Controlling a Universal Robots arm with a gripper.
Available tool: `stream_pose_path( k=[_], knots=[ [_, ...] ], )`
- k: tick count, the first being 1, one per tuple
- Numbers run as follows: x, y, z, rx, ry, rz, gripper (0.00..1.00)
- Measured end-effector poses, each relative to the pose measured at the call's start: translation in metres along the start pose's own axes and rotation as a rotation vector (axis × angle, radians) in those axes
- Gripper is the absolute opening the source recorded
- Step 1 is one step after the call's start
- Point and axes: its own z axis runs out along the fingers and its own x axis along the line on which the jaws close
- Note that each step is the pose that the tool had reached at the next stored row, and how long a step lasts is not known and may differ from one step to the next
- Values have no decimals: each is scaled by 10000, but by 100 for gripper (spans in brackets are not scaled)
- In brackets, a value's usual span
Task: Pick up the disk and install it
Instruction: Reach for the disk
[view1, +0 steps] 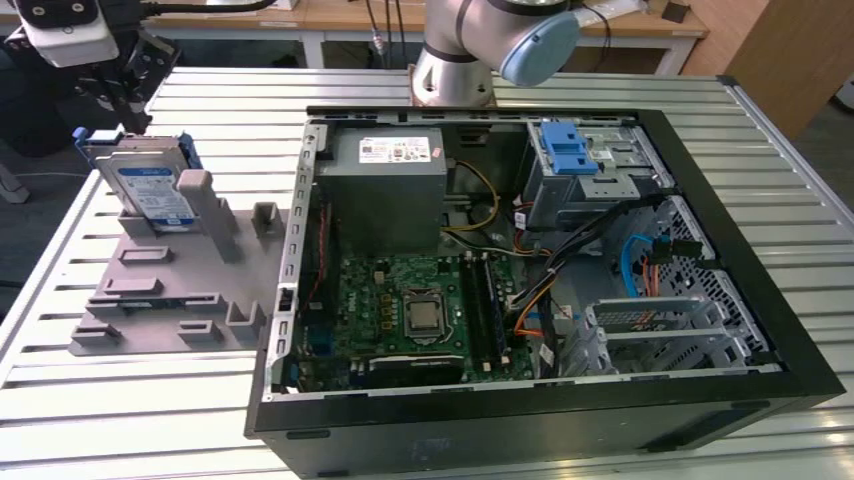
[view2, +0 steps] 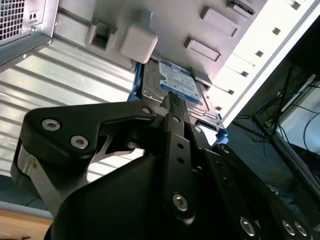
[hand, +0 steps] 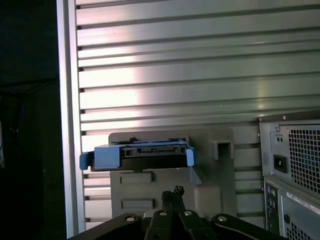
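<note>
Disk (view1: 150, 185): silver-grey, blue-framed, standing on edge in a grey holder (view1: 160, 300) on the slatted worktop (view1: 134, 420), upper left of the exterior view, beside the open computer case (view1: 534, 425). Tool (view1: 131, 112): just above the disk; pressed together.

Disk (view1: 150, 185): silver-grey, blue & white label, blue bracket. Fixture (view1: 174, 300): plain matte grey. Table (view1: 80, 420): silver, ribbed w/ parallel slats. PC case (view1: 534, 430): black. Motherboard (view1: 400, 310): green. Cage latch (view1: 571, 155): blue. Power supply (view1: 387, 185): grey w/ white sticker.
</note>
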Motion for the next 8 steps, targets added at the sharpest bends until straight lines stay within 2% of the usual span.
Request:
stream_pose_path(
  k=[2,3,5,8],
  knots=[
    [45,2,7,-17,-240,-11,11],
    [72,4,12,-24,-315,-15,11],
    [136,17,22,-27,-357,-18,11],
    [211,44,36,-26,-360,-16,11]
  ],
)
